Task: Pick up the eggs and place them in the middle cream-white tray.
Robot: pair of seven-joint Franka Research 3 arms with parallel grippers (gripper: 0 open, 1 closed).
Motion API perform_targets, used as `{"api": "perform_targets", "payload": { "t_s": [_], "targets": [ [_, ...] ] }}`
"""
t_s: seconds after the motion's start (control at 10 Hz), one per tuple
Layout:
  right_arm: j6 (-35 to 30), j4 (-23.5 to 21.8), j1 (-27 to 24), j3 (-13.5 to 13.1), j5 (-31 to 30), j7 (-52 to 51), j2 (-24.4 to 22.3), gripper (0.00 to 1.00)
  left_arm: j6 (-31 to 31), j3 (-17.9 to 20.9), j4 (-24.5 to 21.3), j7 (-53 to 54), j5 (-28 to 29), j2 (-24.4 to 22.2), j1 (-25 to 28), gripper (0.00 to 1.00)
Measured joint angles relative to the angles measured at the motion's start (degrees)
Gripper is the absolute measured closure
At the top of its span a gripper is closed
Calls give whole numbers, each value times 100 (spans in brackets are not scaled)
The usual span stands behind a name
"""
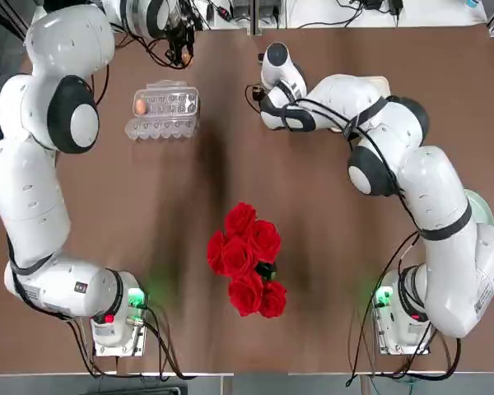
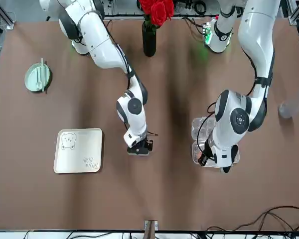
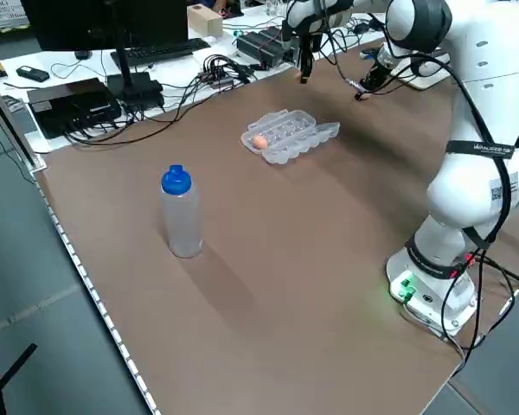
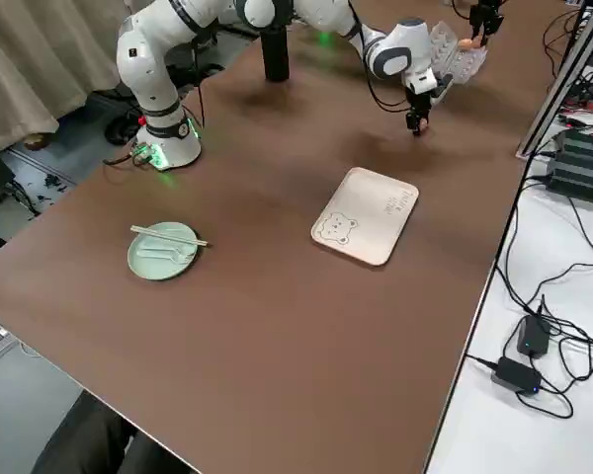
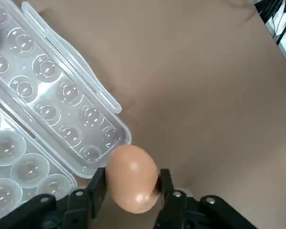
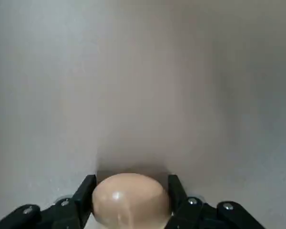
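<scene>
Eggs, three: one (image 1: pixel 140 106) in the clear carton (image 1: pixel 162 113), left of centre; one (image 5: pixel 131 178) clamped in the left hand (image 5: pixel 131 191), raised beyond the carton; one (image 6: pixel 130 199) clamped in the right hand (image 6: pixel 130 200), low over the surface (image 2: pixel 169 199) beside the cream-white tray (image 2: pixel 79 150), which holds nothing.

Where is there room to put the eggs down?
The cream-white tray is bare all over. Brown table lies open between it and the green plate. It is crowded by the egg carton, where the left gripper holds an egg.
</scene>
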Motion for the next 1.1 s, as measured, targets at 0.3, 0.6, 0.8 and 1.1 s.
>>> {"api": "perform_targets", "payload": {
  "t_s": [0.3, 0.6, 0.8, 1.1],
  "targets": [
    [-102, 25, 1, -1, 0, 0, -1, 34, -23, -21, 5, 0, -1, 1, -20, 50],
    [-1057, 162, -20, -33, 0, -4, -70, 34, -24, -33, 51, -17, -36, -5, -45, 50],
    [-1989, 188, -130, -43, 38, -290, -241, 34, -25, -39, 169, -145, -190, -23, -81, 50],
    [-3318, 203, -500, -63, 402, -1253, -688, 34, -55, -53, 207, -1129, -207, 88, -690, 50]
  ]
}}
